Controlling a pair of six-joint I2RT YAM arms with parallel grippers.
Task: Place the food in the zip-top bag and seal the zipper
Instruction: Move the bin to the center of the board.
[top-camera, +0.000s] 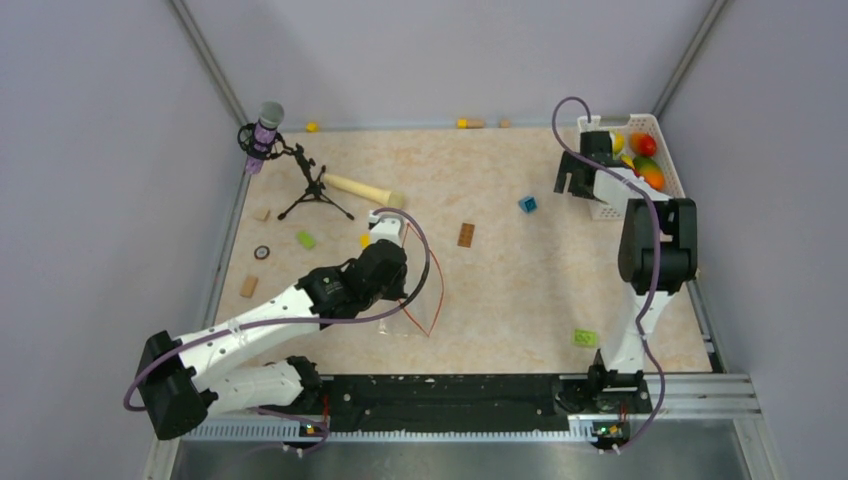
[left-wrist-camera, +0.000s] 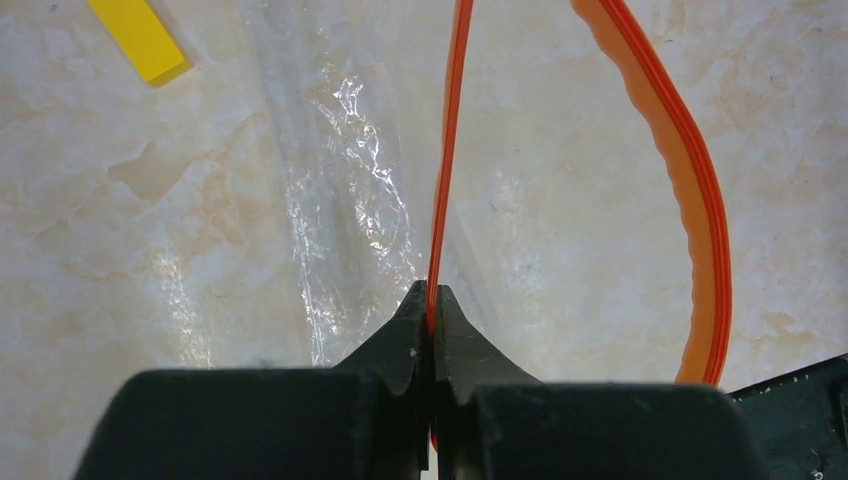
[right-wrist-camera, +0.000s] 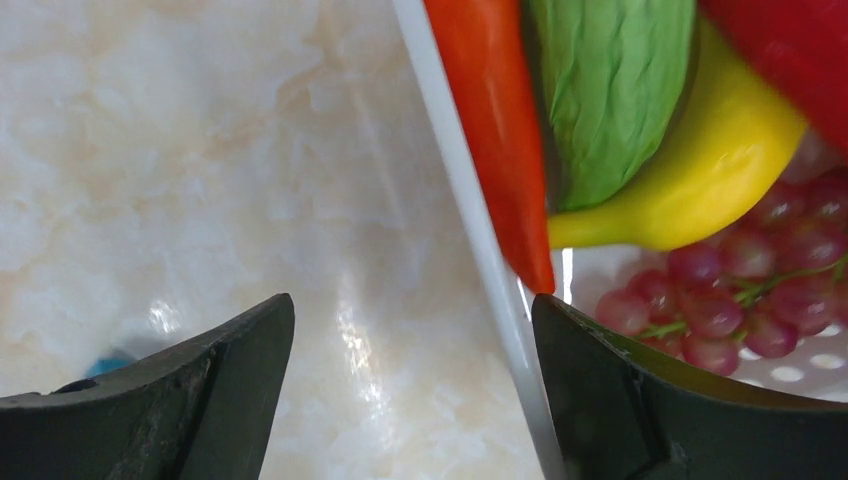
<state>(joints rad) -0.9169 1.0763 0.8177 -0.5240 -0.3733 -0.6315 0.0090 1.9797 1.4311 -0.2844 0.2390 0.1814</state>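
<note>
The zip-top bag (top-camera: 418, 285) lies clear and floppy on the table in front of the left arm, its mouth open. The zipper (left-wrist-camera: 447, 150) is an orange-red strip, and its other side curves away in a loop (left-wrist-camera: 690, 190). My left gripper (left-wrist-camera: 432, 300) is shut on the zipper; in the top view (top-camera: 388, 260) its tips are hidden under the wrist. The food (top-camera: 640, 160) lies in the white basket (top-camera: 662, 128). My right gripper (right-wrist-camera: 410, 330) is open and empty, straddling the basket's left rim (right-wrist-camera: 470, 200) beside an orange-red piece (right-wrist-camera: 495, 130), a green piece (right-wrist-camera: 610, 90), a banana (right-wrist-camera: 700, 170) and grapes (right-wrist-camera: 740, 290).
A microphone on a tripod (top-camera: 265, 130) and a wooden stick (top-camera: 360, 188) stand at the back left. Small blocks are scattered about: yellow (left-wrist-camera: 140, 40), green (top-camera: 305, 239), brown (top-camera: 466, 234), blue (top-camera: 527, 204), and green (top-camera: 585, 338) near the right arm's base.
</note>
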